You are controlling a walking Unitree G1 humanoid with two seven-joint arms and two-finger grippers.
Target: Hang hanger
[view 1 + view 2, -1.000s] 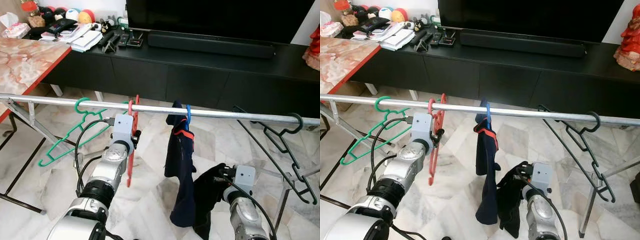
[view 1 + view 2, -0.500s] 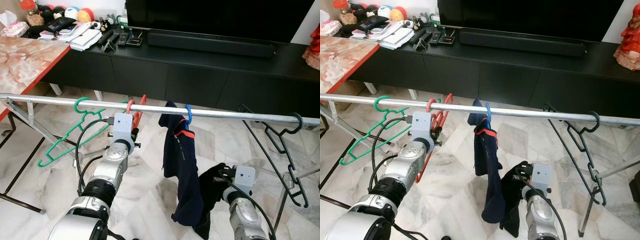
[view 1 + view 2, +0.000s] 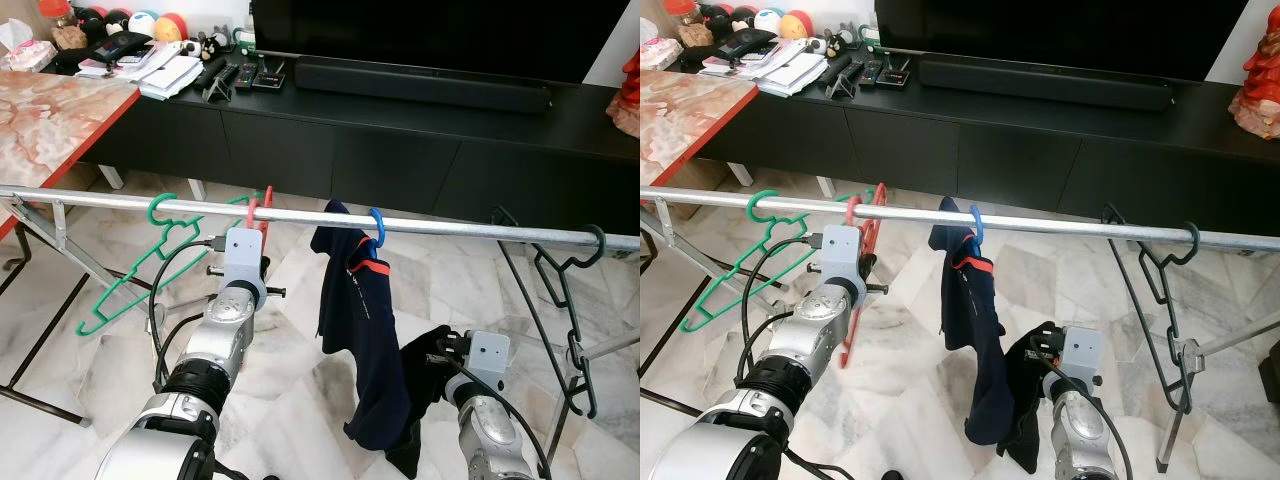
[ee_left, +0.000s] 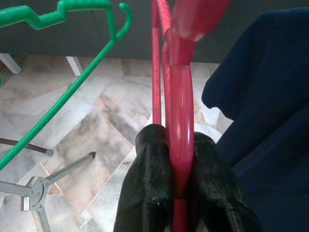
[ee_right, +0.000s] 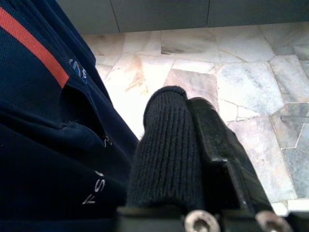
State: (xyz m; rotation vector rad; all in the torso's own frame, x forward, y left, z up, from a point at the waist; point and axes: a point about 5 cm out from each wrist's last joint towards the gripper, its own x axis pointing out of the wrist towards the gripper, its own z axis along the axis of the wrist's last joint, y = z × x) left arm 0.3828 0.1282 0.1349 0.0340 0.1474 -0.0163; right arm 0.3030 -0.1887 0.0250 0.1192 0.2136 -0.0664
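Left gripper [image 4: 179, 193] jaws pinch the red hanger [image 4: 181, 121] up at the rail [image 3: 450, 226], hook seemingly over it. Light, stiff plastic; gripping the neck works. Right gripper [image 5: 193, 159] jaws clamp dark cloth [image 5: 166, 154].

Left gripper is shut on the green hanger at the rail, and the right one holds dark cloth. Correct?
Not quite. The left gripper is shut on the red hanger, as the left wrist view shows; the green hanger hangs free beside it. The right gripper does hold dark cloth.
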